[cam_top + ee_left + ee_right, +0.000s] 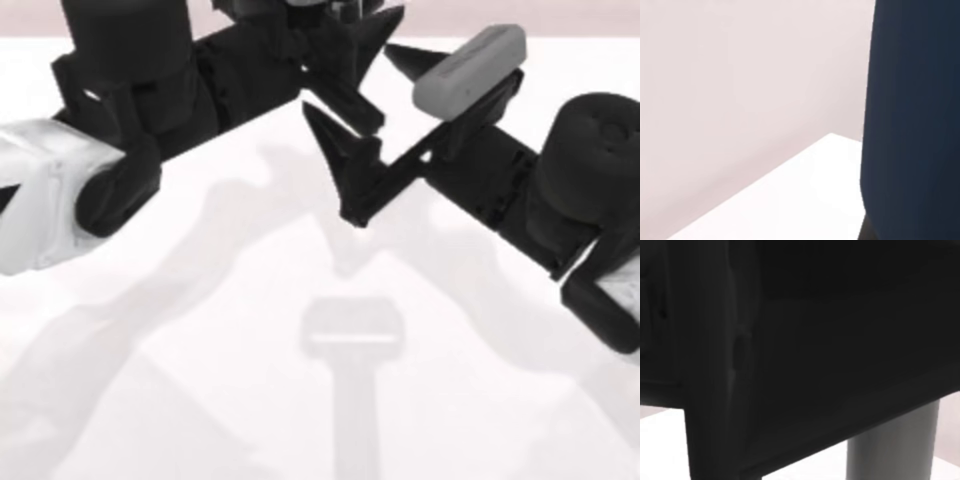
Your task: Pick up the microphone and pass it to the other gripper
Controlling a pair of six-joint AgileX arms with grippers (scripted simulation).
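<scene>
The microphone shows only in the wrist views: its navy foam head (915,120) fills one side of the left wrist view, and its grey handle (892,450) sticks out below a black gripper body (805,350) in the right wrist view. In the top view it is hidden among the grippers above the table's far middle. My left gripper (362,62), the other gripper, on the arm with the white link (45,200), is shut on the microphone. My right gripper (347,78), with its grey block (470,68), stands round it, its pointed fingers (340,150) spread wide open.
The white table (200,350) carries only the arms' shadows, with a T-shaped shadow near the front middle. A pale pink wall (740,75) rises behind the table's far edge. Both arms meet close together at the far middle.
</scene>
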